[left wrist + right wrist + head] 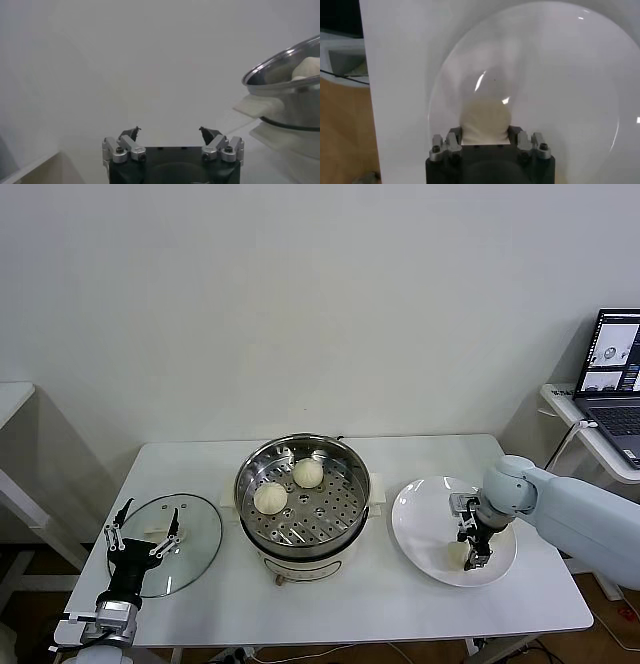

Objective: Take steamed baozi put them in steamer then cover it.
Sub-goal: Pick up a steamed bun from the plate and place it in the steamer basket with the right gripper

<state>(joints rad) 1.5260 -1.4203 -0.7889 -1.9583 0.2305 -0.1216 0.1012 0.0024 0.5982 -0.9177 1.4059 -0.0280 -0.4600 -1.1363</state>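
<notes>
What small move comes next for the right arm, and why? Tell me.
Probably lift the baozi straight up off the white plate. The right gripper is down on the plate with its fingers on either side of the bun, and the steamer holds only two buns. The left gripper waits open by the cover.

Baozi: three visible. Two in steamer (302, 501): one at far side (308, 473), one at left (270, 497). Third (485, 120) on plate (425, 519), right of steamer, between fingers of right hand (476, 556).
Steamer: one.
Cover (195, 534): one, left on worktop (400, 604).
Plate: one.
Hands: two; left hand (143, 536).
Laptop (612, 379): one, far right.
</notes>
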